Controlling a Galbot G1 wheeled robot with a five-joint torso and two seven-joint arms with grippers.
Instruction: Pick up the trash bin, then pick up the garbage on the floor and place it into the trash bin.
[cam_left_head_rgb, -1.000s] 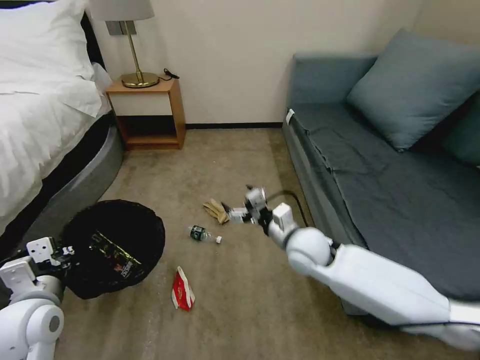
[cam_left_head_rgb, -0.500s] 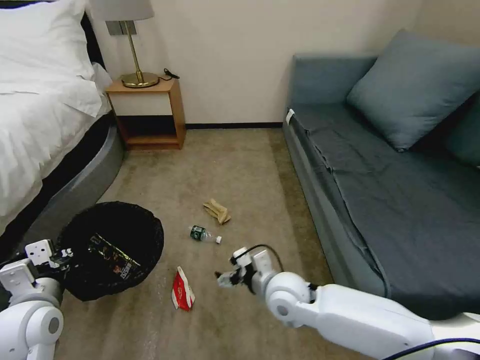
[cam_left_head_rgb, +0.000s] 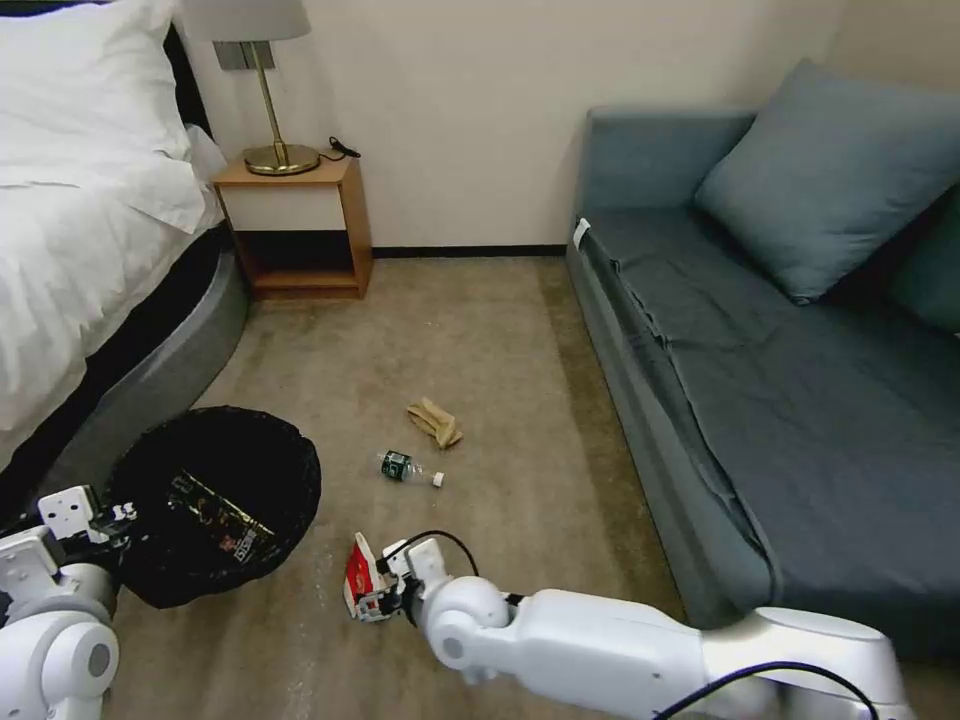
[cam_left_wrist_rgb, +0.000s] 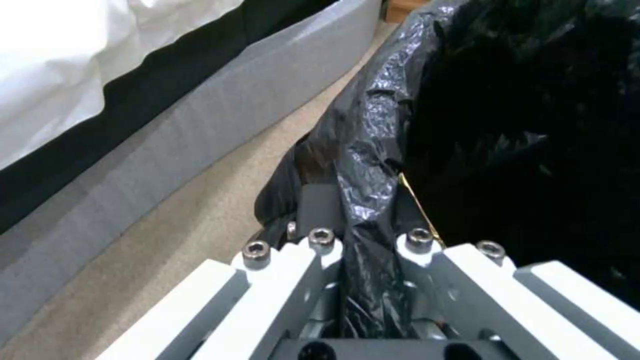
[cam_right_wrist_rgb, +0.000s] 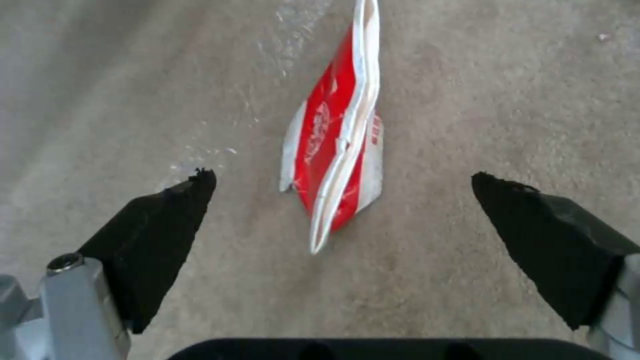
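Right gripper (cam_right_wrist_rgb: 343, 200) hung wide open and empty over the red-white packet (cam_right_wrist_rgb: 337, 150) on the carpet, fingers straddling it; best to drop squarely and pinch its raised edge. Left gripper (cam_left_wrist_rgb: 365, 245) clamped the trash bin's (cam_left_head_rgb: 215, 500) bag-lined rim beside the bed.

Head camera high, facing down over carpet (cam_left_head_rgb: 520, 330); wrist cameras close, along fingers.

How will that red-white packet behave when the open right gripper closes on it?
The red-white packet looks thin and creased, so it is probably light and floppy and may crumple between the right gripper's fingers. It stands on edge on the carpet, so a nudge could tip it flat.
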